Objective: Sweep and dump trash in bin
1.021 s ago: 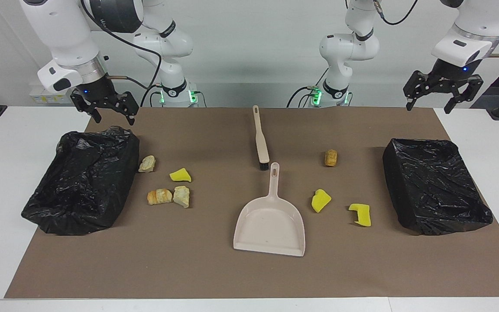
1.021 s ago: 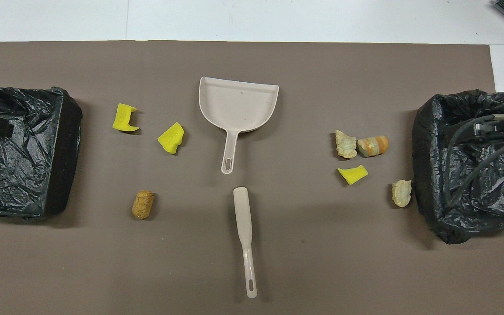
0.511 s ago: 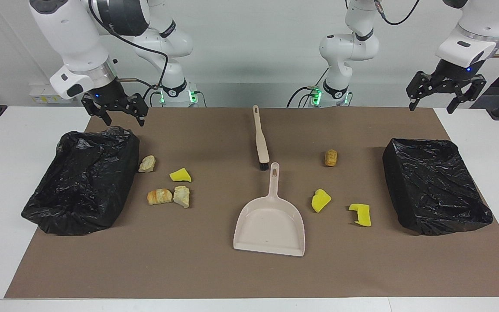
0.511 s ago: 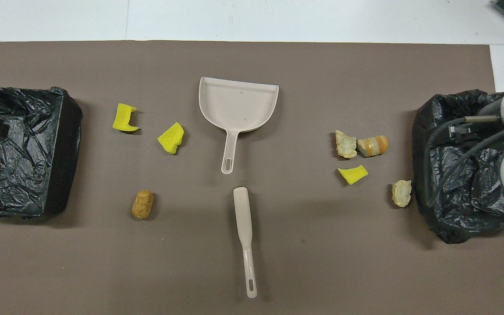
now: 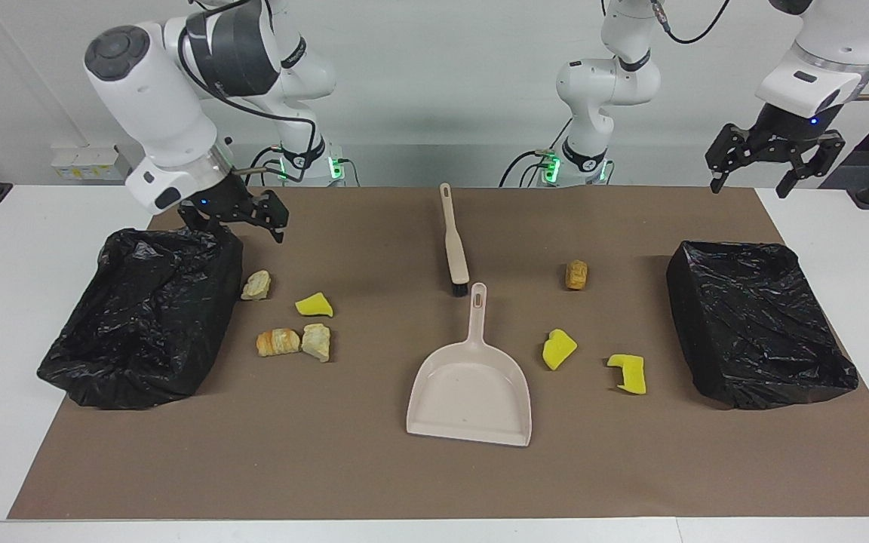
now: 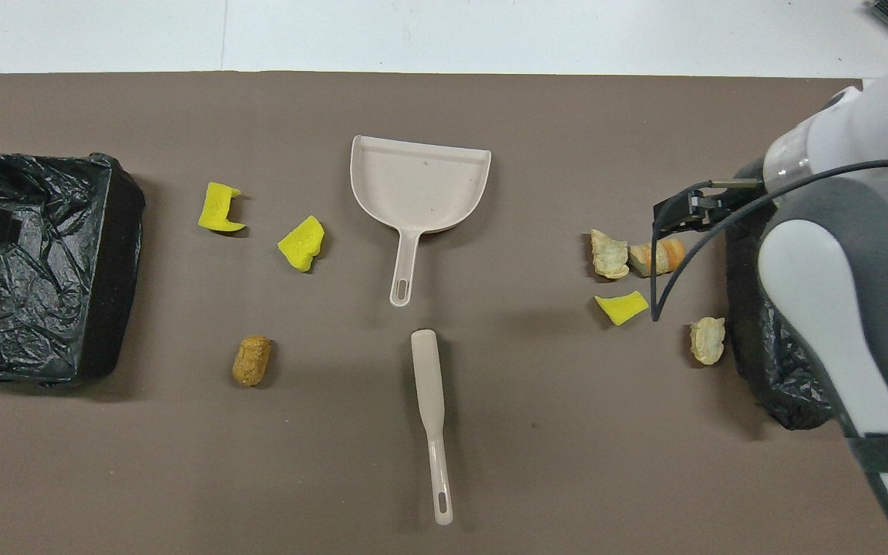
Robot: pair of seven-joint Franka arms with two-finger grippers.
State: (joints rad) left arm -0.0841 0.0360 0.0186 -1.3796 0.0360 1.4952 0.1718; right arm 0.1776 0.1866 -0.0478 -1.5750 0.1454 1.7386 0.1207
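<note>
Brown mat (image 5: 374,467) carries two black-lined bins (image 5: 144,317), dustpan (image 5: 472,388), brush (image 5: 452,240); right gripper (image 5: 234,215), fingers apart, over one bin's edge; left gripper (image 5: 774,154), fingers apart, waits; trash (image 5: 277,342) scattered between bins.

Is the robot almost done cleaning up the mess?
Not yet. All seven scraps, like this yellow chunk, lie on the mat. The brush and dustpan lie untouched. The right gripper hangs open by its bin; the left gripper waits, open.
</note>
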